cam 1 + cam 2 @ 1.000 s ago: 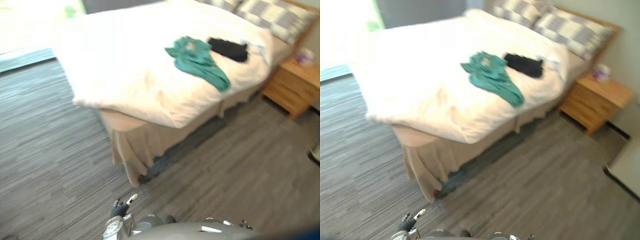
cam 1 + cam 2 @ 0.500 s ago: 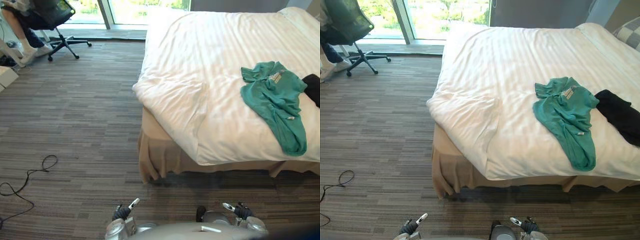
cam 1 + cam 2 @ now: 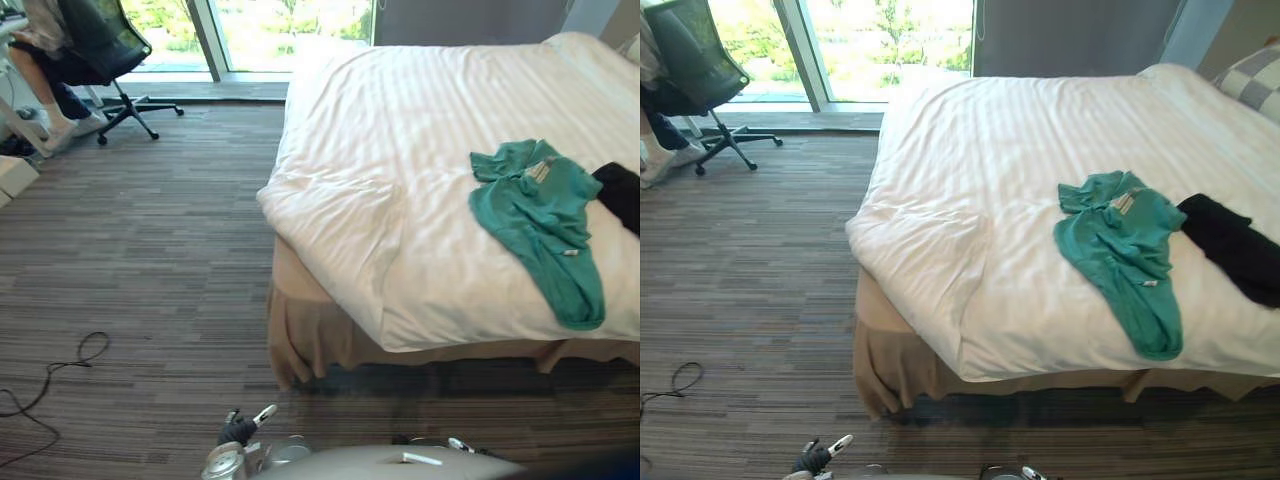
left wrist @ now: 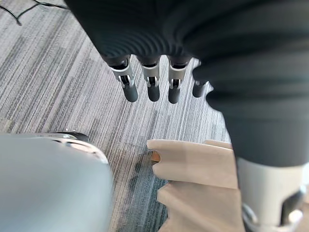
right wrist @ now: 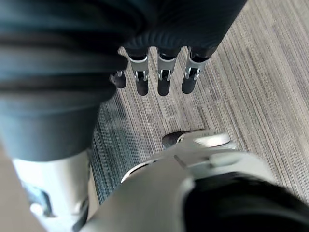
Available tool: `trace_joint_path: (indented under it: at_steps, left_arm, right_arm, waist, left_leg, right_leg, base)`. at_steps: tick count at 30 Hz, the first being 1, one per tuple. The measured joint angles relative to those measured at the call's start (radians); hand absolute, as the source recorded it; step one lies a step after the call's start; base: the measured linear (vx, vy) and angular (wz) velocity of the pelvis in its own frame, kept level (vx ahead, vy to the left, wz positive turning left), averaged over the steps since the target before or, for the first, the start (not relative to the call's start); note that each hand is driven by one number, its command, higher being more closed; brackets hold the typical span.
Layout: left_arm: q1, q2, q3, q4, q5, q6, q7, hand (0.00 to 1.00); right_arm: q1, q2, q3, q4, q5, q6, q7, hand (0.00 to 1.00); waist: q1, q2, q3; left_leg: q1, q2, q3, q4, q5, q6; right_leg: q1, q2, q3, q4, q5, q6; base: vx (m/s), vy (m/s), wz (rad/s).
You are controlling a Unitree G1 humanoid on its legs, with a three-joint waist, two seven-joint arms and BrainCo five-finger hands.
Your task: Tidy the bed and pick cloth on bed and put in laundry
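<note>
Only the camera shifted; crumpled teal cotton shirt [image 3: 540, 215] stays by the white quilted bed's [image 3: 400, 150] near edge. Left hand [image 4: 150, 83], right hand [image 5: 163, 79]: fingers straight, empty; overreaching may rumple bedding.

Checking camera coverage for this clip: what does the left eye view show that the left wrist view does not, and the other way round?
Left eye view: the white bed with a green cloth and a black cloth on it, plus an office chair. Left wrist view: the left hand close up, fingers straight, holding nothing. Both: the striped carpet and the beige bed skirt.
</note>
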Motion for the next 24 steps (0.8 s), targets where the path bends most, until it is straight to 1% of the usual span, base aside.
trace_joint_path:
  at_steps: [1, 2, 4, 6, 8, 10, 13, 16, 17, 19, 20, 21, 22, 23, 24]
  left_arm:
    - [-0.006, 0.0, 0.001, 0.001, 0.0, -0.009, -0.011, 0.0]
    - [-0.007, 0.008, 0.001, 0.001, -0.001, -0.017, -0.017, 0.0]
    - [-0.004, 0.02, -0.002, 0.004, -0.001, -0.018, -0.028, 0.0]
    - [0.002, 0.031, -0.036, 0.009, -0.001, -0.017, -0.033, 0.0]
    - [-0.003, 0.034, -0.044, 0.024, 0.001, -0.011, -0.036, 0.0]
    - [-0.001, 0.035, -0.061, 0.026, 0.001, 0.011, -0.035, 0.0]
    - [0.0, 0.035, -0.063, 0.032, -0.018, 0.038, -0.024, 0.0]
    - [0.0, 0.034, -0.058, 0.061, -0.18, 0.055, 0.038, 0.0]
    - [0.0, 0.027, -0.05, 0.07, -0.269, 0.055, 0.076, 0.0]
    - [0.002, 0.012, 0.003, 0.07, -0.367, 0.048, 0.116, 0.0]
    - [0.002, 0.007, 0.045, 0.07, -0.426, 0.028, 0.135, 0.0]
    - [0.0, 0.007, 0.064, 0.069, -0.457, 0.013, 0.145, 0.0]
    - [-0.002, 0.009, 0.106, 0.068, -0.502, -0.013, 0.16, 0.0]
    - [-0.005, 0.012, 0.152, 0.06, -0.552, -0.04, 0.168, 0.0]
    - [-0.008, 0.015, 0.169, 0.058, -0.578, -0.057, 0.168, 0.0]
  right_arm:
    - [0.0, 0.003, 0.0, 0.002, 0.001, 0.0, 0.004, 0.0]
    - [-0.003, 0.006, 0.004, 0.007, 0.002, 0.0, 0.005, 0.0]
    - [-0.007, 0.007, 0.011, 0.011, 0.002, 0.001, 0.005, 0.0]
    - [-0.008, 0.007, 0.013, 0.01, 0.003, 0.0, 0.005, 0.0]
    - [-0.008, 0.008, 0.013, 0.01, 0.013, -0.002, 0.006, 0.0]
    - [-0.007, 0.003, 0.012, 0.012, 0.02, -0.009, 0.007, 0.0]
    - [-0.005, -0.003, 0.012, 0.012, 0.021, -0.014, 0.006, 0.0]
    - [-0.004, -0.001, 0.01, 0.012, 0.027, -0.015, 0.005, 0.0]
    - [-0.002, -0.002, 0.009, 0.012, 0.044, -0.013, 0.004, 0.0]
    - [0.001, 0.0, -0.005, 0.016, 0.059, -0.007, 0.004, 0.0]
    - [0.003, 0.002, -0.015, 0.02, 0.059, 0.001, 0.005, 0.0]
    - [0.002, 0.002, -0.022, 0.022, 0.059, 0.005, 0.005, 0.0]
    - [0.001, 0.002, -0.033, 0.026, 0.058, 0.011, 0.006, 0.0]
    - [0.001, 0.003, -0.048, 0.031, 0.058, 0.016, 0.008, 0.0]
    - [0.001, 0.002, -0.054, 0.035, 0.058, 0.02, 0.01, 0.0]
  waist:
    - [0.003, -0.011, 0.005]
    - [0.021, -0.022, 0.011]
    - [0.027, -0.036, 0.014]
    - [0.024, -0.034, 0.013]
    - [0.021, -0.029, 0.011]
    - [0.013, -0.018, 0.004]
    - [0.017, -0.009, 0.001]
    - [0.008, -0.007, 0.0]
    - [0.006, -0.007, -0.001]
    - [0.006, -0.006, -0.003]
    - [0.006, -0.007, -0.006]
    - [0.007, -0.007, -0.008]
    - [0.008, -0.006, -0.014]
    - [0.009, -0.005, -0.016]
    - [0.009, -0.004, -0.018]
  left_leg:
    - [-0.001, -0.014, -0.022, -0.01, 0.0, 0.001]
    - [0.0, -0.024, -0.024, -0.002, 0.001, 0.003]
    - [0.0, -0.036, -0.021, 0.008, 0.006, 0.01]
    - [0.004, -0.044, -0.016, 0.005, 0.007, 0.012]
    - [0.007, -0.046, -0.015, -0.003, 0.009, 0.015]
    - [0.022, -0.046, -0.015, -0.041, 0.009, 0.018]
    - [0.039, -0.047, 0.013, -0.072, 0.008, 0.022]
    - [0.055, -0.05, 0.023, -0.083, 0.007, 0.021]
    - [0.062, -0.049, 0.025, -0.084, 0.007, 0.021]
    - [0.073, -0.048, 0.021, -0.088, 0.01, 0.022]
    - [0.073, -0.047, 0.014, -0.092, 0.012, 0.022]
    - [0.073, -0.047, 0.012, -0.095, 0.015, 0.022]
    - [0.071, -0.046, 0.005, -0.102, 0.021, 0.021]
    - [0.068, -0.046, -0.011, -0.107, 0.024, 0.02]
    - [0.065, -0.045, -0.019, -0.111, 0.027, 0.021]
  right_leg:
    - [0.004, -0.005, 0.01, -0.028, 0.018, 0.004]
    - [0.015, -0.011, 0.028, -0.056, 0.037, 0.005]
    - [0.018, -0.022, 0.049, -0.067, 0.046, 0.008]
    - [0.017, -0.028, 0.067, -0.067, 0.052, 0.007]
    - [0.013, -0.028, 0.074, -0.068, 0.058, 0.007]
    - [0.002, -0.023, 0.084, -0.07, 0.066, 0.009]
    - [-0.015, -0.017, 0.114, -0.075, 0.082, 0.009]
    - [-0.019, -0.017, 0.122, -0.076, 0.087, 0.011]
    - [-0.017, -0.017, 0.117, -0.076, 0.087, 0.011]
    - [-0.01, -0.019, 0.099, -0.076, 0.086, 0.01]
    - [-0.008, -0.019, 0.084, -0.076, 0.086, 0.01]
    - [-0.009, -0.019, 0.075, -0.076, 0.085, 0.009]
    - [-0.011, -0.02, 0.059, -0.077, 0.08, 0.008]
    - [-0.008, -0.023, 0.034, -0.076, 0.073, 0.01]
    - [-0.007, -0.024, 0.019, -0.076, 0.07, 0.01]
  base:
    - [0.02, 0.106, -0.1]
    - [-0.01, 0.102, -0.21]
    - [-0.03, 0.059, -0.26]
    - [-0.06, 0.032, -0.24]
    - [-0.07, 0.007, -0.11]
    - [-0.08, -0.019, -0.11]
    - [-0.11, -0.009, -0.36]
    - [-0.06, -0.011, -0.22]
    - [-0.03, -0.011, -0.08]
    - [0.01, -0.013, 0.07]
    - [0.01, -0.02, 0.16]
    - [0.02, -0.039, 0.19]
    - [0.03, -0.037, 0.25]
    - [0.04, -0.045, 0.31]
    - [0.05, -0.039, 0.38]
